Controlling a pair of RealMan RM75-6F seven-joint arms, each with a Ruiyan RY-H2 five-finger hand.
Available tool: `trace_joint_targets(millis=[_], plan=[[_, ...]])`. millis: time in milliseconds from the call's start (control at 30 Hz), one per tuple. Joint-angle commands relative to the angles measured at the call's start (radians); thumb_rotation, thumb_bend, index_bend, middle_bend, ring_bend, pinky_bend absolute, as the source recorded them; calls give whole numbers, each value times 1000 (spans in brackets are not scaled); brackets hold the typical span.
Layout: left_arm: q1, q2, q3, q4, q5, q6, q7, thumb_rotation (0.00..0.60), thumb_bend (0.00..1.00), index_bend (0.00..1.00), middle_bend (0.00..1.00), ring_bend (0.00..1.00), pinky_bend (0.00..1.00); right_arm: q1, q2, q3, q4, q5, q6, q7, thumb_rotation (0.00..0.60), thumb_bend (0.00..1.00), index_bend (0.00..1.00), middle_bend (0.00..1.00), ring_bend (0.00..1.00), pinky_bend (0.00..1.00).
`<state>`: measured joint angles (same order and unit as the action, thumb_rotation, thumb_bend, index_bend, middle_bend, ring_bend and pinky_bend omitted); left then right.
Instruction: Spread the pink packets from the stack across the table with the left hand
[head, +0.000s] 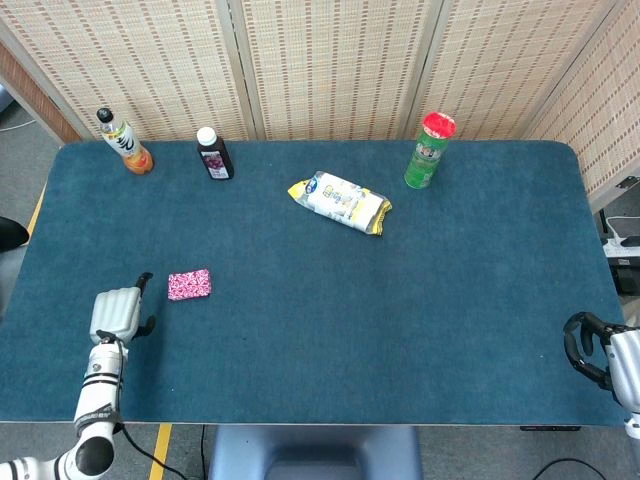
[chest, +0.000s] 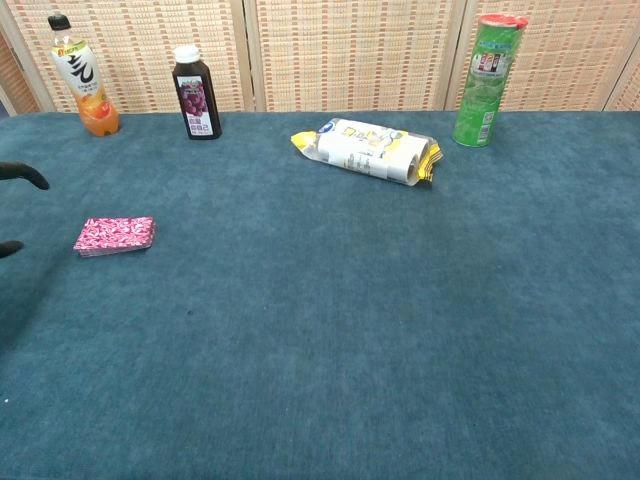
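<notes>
A stack of pink patterned packets (head: 189, 285) (chest: 115, 236) lies on the left part of the blue table (head: 400, 300). My left hand (head: 118, 313) hovers just left of and slightly nearer than the stack, apart from it, fingers spread and holding nothing. In the chest view only its dark fingertips (chest: 25, 175) show at the left edge. My right hand (head: 605, 355) hangs at the table's near right corner, fingers curled in with nothing in them.
Along the far edge stand an orange drink bottle (head: 125, 142), a dark juice bottle (head: 214, 154) and a green can with a red lid (head: 430, 150). A white and yellow snack bag (head: 340, 202) lies at the middle back.
</notes>
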<state>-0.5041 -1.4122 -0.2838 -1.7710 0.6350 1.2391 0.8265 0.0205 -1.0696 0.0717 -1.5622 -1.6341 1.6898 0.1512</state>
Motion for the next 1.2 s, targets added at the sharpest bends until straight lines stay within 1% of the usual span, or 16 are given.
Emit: trace_joint_targets(millis=[33, 167, 400, 533, 833, 1000, 1200], plan=[[-101, -117, -71, 68, -155, 65, 95, 600, 352, 164, 1000, 1000, 1000, 0, 2, 0, 1, -2, 0, 7, 600, 433, 951, 782, 881, 1000], [-155, -187, -98, 130, -238, 111, 132, 600, 353, 164, 1000, 1000, 1000, 2, 7, -2, 0, -2, -8, 14, 600, 433, 950, 782, 880, 1000], [-213, -271, -120, 222, -319, 149, 166, 600, 351, 153, 1000, 1000, 1000, 3, 17, -3, -5, 2, -17, 25, 600, 433, 949, 782, 880, 1000], [-219, -281, -122, 231, -324, 154, 166, 600, 351, 152, 1000, 1000, 1000, 3, 19, -2, -6, 2, -17, 27, 600, 434, 948, 782, 879, 1000], [-270, -355, -138, 314, -351, 156, 179, 600, 351, 152, 1000, 1000, 1000, 2, 32, -1, -13, 9, -21, 49, 600, 433, 948, 782, 880, 1000], [-287, -371, -134, 348, -339, 137, 179, 600, 350, 152, 1000, 1000, 1000, 2, 36, 0, -13, 9, -20, 60, 600, 433, 948, 782, 880, 1000], [-290, -381, -122, 388, -337, 114, 179, 600, 349, 188, 1000, 1000, 1000, 2, 41, -1, -14, 9, -22, 67, 600, 433, 948, 782, 880, 1000]])
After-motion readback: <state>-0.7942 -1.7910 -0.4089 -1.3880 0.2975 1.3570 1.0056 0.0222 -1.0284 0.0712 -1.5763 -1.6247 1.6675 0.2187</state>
